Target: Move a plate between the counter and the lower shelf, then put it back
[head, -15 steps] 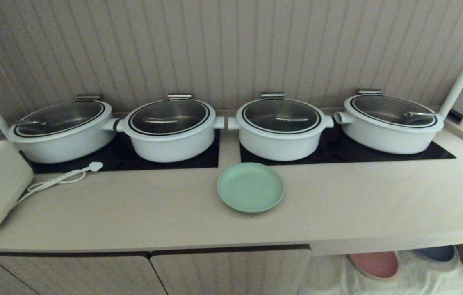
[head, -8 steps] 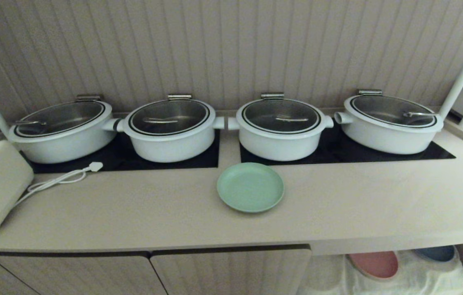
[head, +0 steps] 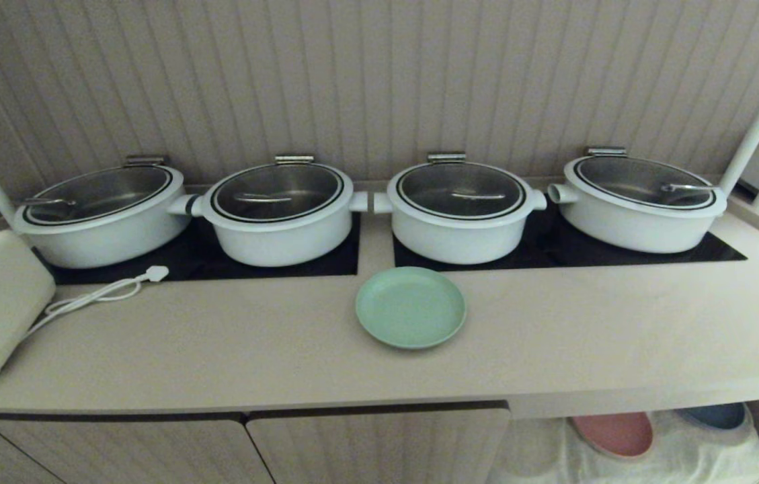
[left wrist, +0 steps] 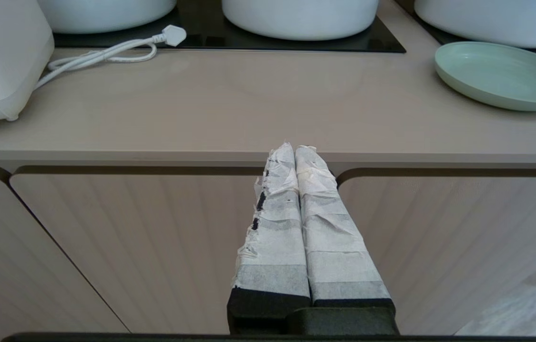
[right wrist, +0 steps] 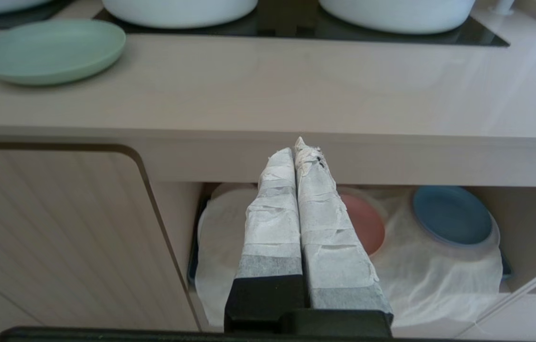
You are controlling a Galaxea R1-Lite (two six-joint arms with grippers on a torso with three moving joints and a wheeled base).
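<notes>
Plate (head: 411,307): mint-green, lying flat on the counter (head: 554,349) just in front of the hob panels, between the two middle pots; set well back from the front edge, so it sits stable and open to a reach from above.
Lower shelf (right wrist: 443,285): open recess under the counter's right end, floor draped in white cloth; a pink plate (right wrist: 367,223) and a blue plate (right wrist: 452,214) rest on cloth mounds there, which leaves bare room for a third to the left of the pink one.
Left gripper (left wrist: 295,148): taped fingers pressed together, holding nothing; below the counter edge in front of the cupboard doors, clear of the work, which reads as parked.
Right gripper (right wrist: 302,145): taped fingers likewise pressed together and empty; level with the counter's front edge above the shelf opening, well apart from the plate.
Pots (head: 460,212): four white lidded pots in a row on the black hob panels (head: 655,252), behind the plate.
Stage, judged: the plate is on the counter with both arms off it; either nothing is begun or the return is done.
</notes>
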